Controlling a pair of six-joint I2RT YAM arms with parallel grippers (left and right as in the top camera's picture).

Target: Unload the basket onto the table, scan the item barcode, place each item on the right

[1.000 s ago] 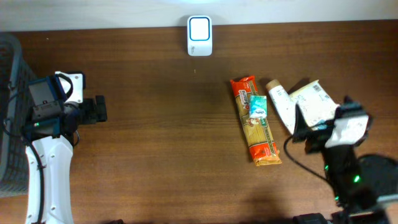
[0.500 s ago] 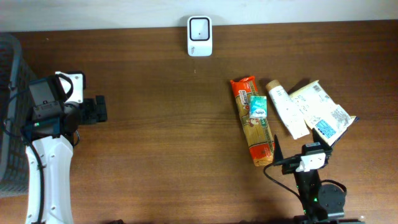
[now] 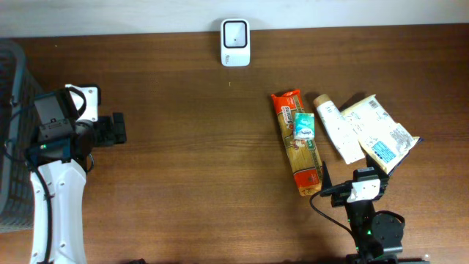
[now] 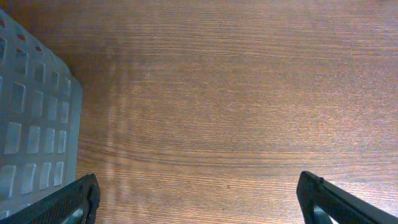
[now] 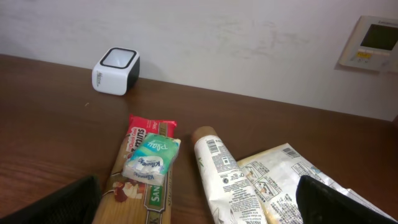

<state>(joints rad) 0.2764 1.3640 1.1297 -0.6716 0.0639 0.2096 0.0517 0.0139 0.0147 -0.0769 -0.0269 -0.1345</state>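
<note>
While the left gripper [image 4: 199,205] and the right gripper [image 5: 202,208] stand wide open and empty, I think the right one should lift the tissue pack [image 3: 304,125] off the pasta packet [image 3: 302,158], toward the right edge of the table [image 3: 183,147], and turn its barcode to the scanner [image 3: 235,33] at the far edge.

At back middle of bench [image 3: 190,169], against rear edge: scanner [image 3: 235,42]. Right of middle, lying front to back: pasta packet [image 3: 309,165], with tissue pack [image 3: 304,125] on its rear half. Just right of packet: tube [image 3: 338,130], cap end to the rear. Touching tube on its right: flat pouch [image 3: 379,132], tilted. At far left edge: basket [image 3: 10,147]. Just right of basket, over bare bench: left end effector [image 3: 117,129]. Near front edge, before tube and pouch: right end effector [image 3: 353,180].
</note>
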